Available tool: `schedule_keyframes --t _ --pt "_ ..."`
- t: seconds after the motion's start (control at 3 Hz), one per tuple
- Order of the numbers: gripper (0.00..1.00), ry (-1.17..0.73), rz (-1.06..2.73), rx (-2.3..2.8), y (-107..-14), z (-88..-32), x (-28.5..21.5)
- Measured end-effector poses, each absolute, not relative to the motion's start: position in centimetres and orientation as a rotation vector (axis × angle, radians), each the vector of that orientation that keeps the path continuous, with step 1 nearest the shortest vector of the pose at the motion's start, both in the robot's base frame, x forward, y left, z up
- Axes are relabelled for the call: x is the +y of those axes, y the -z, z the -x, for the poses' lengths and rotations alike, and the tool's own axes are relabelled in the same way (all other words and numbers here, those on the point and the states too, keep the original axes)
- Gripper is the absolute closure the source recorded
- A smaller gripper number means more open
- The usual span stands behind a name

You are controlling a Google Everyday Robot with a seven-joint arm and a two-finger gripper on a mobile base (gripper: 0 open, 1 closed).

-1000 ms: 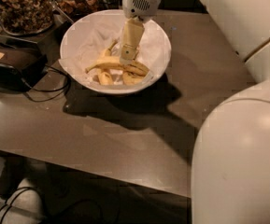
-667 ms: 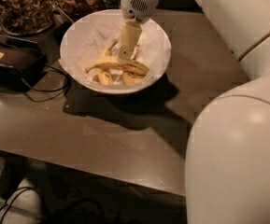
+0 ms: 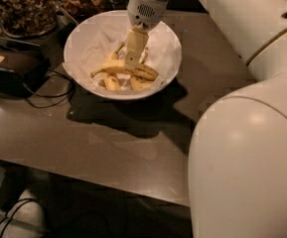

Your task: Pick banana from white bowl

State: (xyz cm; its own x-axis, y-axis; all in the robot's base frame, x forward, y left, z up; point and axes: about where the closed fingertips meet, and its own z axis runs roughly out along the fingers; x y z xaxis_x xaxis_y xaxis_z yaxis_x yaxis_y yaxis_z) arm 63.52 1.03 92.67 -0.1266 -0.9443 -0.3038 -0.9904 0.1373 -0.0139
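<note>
The white bowl stands at the back of the dark table, lined with crinkled white paper. Three yellow bananas lie in it. The longest, curved banana lies across the middle with a bruised darker end at the right. Two shorter bananas lie crosswise under it. My gripper reaches down into the bowl from above, its tip right at the long banana's middle.
Glass jars of nuts stand at the back left. A black box with cables lies left of the bowl. My large white arm fills the right side. The table's front edge runs below.
The gripper has moved slightly left and lower within the bowl, closer onto the long banana. The bananas have not visibly moved.
</note>
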Motion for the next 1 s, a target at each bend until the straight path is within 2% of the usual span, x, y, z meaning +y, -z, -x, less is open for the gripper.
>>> schedule_keyframes --t 0.33,1.0 --pt "0.35 -0.3 1.901 2.207 -91.2 -63.8 0.8" --pt "0.36 -0.336 1.911 2.248 -88.9 -64.6 1.0"
